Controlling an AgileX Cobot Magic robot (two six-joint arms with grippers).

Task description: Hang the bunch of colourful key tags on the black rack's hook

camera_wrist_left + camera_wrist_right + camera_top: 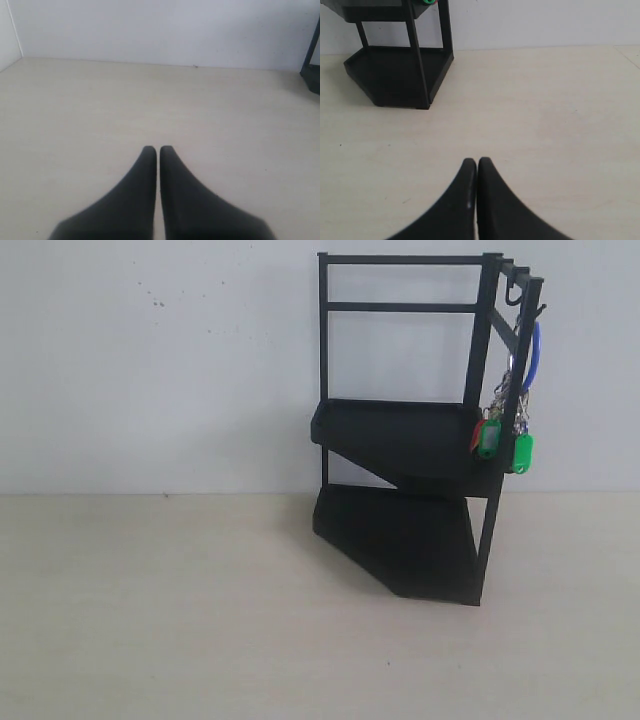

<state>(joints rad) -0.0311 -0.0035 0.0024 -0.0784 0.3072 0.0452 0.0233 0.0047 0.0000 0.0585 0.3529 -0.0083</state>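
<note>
Hanging by its blue-and-silver loop, the colourful bunch of plastic key tags (520, 450) dangles from the small black prong hook (541, 309) atop the front corner post of the tall black metal rack (395, 432), which stands on the pale wooden table (150, 620). The left gripper (158, 150) and the right gripper (477, 162) each have fingers pressed together, empty, above bare tabletop.

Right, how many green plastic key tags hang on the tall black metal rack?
2. One green plastic tag sits beside a red tag before the upper tier; the second hangs lower, right of the front post. Others may be hidden.
</note>
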